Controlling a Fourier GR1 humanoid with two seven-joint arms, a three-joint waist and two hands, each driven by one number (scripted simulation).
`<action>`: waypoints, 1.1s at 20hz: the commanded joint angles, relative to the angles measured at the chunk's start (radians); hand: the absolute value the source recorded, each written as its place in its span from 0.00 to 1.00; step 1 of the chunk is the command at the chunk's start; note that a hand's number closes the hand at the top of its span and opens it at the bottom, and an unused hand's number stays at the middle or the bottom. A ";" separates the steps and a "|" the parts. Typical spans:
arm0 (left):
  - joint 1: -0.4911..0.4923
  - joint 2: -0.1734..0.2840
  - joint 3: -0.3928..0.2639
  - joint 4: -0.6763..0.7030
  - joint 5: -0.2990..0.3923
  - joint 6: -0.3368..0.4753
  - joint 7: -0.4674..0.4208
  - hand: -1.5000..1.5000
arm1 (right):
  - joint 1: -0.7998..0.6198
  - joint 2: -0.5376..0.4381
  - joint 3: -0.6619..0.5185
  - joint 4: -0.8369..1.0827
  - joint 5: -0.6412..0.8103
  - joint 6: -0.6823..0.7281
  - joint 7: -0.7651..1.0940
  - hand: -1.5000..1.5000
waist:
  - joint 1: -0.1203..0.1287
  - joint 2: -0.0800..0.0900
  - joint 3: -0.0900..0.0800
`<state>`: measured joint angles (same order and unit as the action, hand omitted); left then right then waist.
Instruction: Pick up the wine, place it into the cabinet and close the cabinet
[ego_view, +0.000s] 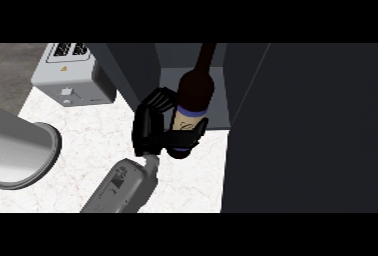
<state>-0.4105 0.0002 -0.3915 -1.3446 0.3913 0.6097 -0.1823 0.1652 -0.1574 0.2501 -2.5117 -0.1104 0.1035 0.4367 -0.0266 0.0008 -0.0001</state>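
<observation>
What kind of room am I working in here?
Most likely a kitchen: a toaster and a metal pot stand on the pale marble-like counter, and a hand holds a wine bottle at an open dark cabinet.

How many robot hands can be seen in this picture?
1. One black hand, at the centre, is curled round the dark glass wine bottle in front of the open dark grey cabinet. The other hand may be hidden.

The dark wine bottle (193, 95) has its base showing just below the black hand (159, 127), and the grey pot (26, 155) gets cut off at the left edge.
</observation>
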 joint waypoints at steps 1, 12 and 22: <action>-0.027 0.000 -0.043 0.103 0.029 0.025 -0.057 1.00 | 0.028 -0.011 -0.068 -0.139 -0.156 0.014 0.047 0.00 | 0.006 0.001 0.000; -0.083 0.000 -0.051 0.386 0.247 -0.035 -0.318 1.00 | 0.087 0.008 -0.007 -0.208 -0.128 0.021 0.062 0.00 | -0.019 0.003 -0.001; -0.193 0.000 -0.049 0.521 0.412 -0.052 -0.348 1.00 | 0.065 0.013 -0.035 -0.202 -0.139 0.033 0.095 0.00 | -0.014 0.002 0.000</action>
<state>-0.5670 0.0005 -0.4371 -0.8926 0.7466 0.5621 -0.5050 0.1548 -0.1375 0.2165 -2.5126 -0.1290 0.1334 0.4611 -0.0339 0.0025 -0.0008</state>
